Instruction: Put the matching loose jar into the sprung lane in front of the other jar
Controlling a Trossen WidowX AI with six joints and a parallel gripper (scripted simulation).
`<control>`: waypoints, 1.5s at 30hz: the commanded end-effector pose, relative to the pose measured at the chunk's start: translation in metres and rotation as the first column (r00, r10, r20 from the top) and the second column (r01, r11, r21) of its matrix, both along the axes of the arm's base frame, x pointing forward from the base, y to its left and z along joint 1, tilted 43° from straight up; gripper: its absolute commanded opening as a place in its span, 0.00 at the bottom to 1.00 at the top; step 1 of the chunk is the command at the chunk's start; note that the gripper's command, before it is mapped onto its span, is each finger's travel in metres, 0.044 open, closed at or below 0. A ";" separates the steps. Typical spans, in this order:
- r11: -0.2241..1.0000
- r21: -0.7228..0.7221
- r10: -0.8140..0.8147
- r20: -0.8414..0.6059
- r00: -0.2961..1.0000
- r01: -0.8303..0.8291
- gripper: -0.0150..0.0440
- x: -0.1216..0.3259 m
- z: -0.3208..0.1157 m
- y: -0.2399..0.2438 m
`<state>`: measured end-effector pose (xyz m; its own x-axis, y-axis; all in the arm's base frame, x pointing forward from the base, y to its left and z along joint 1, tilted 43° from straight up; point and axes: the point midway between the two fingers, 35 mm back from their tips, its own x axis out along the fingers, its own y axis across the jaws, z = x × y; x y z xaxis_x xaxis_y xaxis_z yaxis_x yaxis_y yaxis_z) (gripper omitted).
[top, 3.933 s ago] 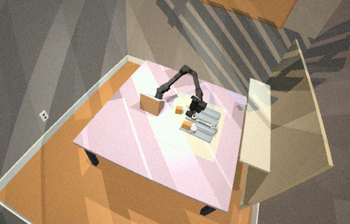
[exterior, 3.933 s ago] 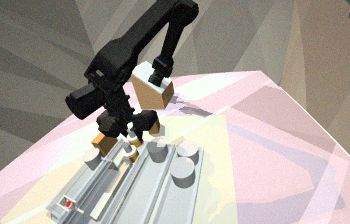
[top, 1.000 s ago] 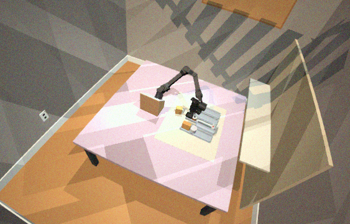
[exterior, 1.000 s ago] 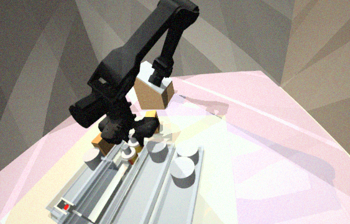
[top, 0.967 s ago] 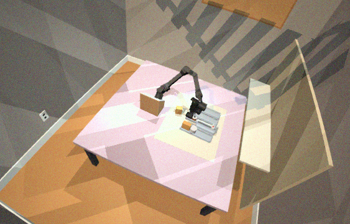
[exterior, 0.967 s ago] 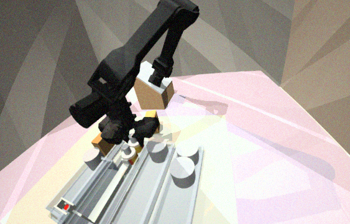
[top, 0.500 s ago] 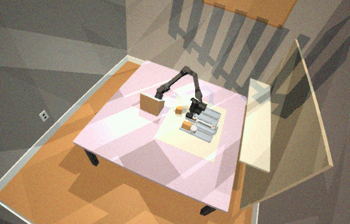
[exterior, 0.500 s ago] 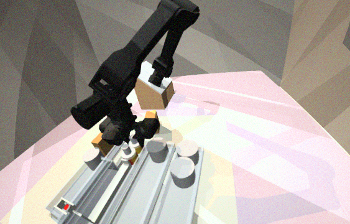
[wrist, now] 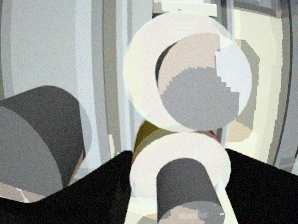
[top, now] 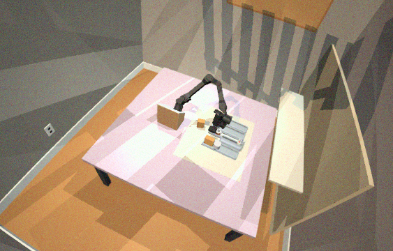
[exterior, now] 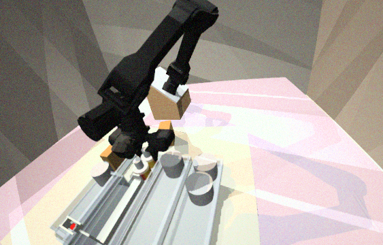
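The gripper (exterior: 145,150) stands over the front end of the sprung lane (exterior: 116,201), fingers pinching the new jar (exterior: 147,160) at its neck. That jar has a pale cap and an amber body and stands upright at the mouth of the lane. Directly behind it in the same lane stands the old jar (exterior: 139,167), of like build; the two are just beside each other, and contact between them cannot be confirmed.

In the wrist view the new jar (wrist: 188,192) sits nearest, between the dark finger bodies, with the old jar (wrist: 193,76) beyond it in line. A grey cylinder (wrist: 40,139) stands to one side.

The lane belongs to a grey rack (exterior: 164,218) of parallel channels resting on a cream mat (exterior: 235,204) on the pink tabletop (exterior: 296,143). A red mark (exterior: 73,226) shows at the far end of the sprung lane. Three grey cylinders (exterior: 172,165) occupy neighbouring channels, and another (exterior: 100,173) stands just outside the rack. An orange block (exterior: 111,158) lies beside the rack near the gripper. A larger tan box (exterior: 167,102) stands further back.
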<state>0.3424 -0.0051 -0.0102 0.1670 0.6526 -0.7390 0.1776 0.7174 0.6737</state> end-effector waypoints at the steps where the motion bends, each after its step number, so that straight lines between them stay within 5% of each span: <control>1: 1.000 0.004 0.000 0.010 1.000 0.000 0.25 0.001 0.001 0.001; 45: 1.000 0.004 0.000 0.010 1.000 0.000 0.25 -0.006 0.001 0.003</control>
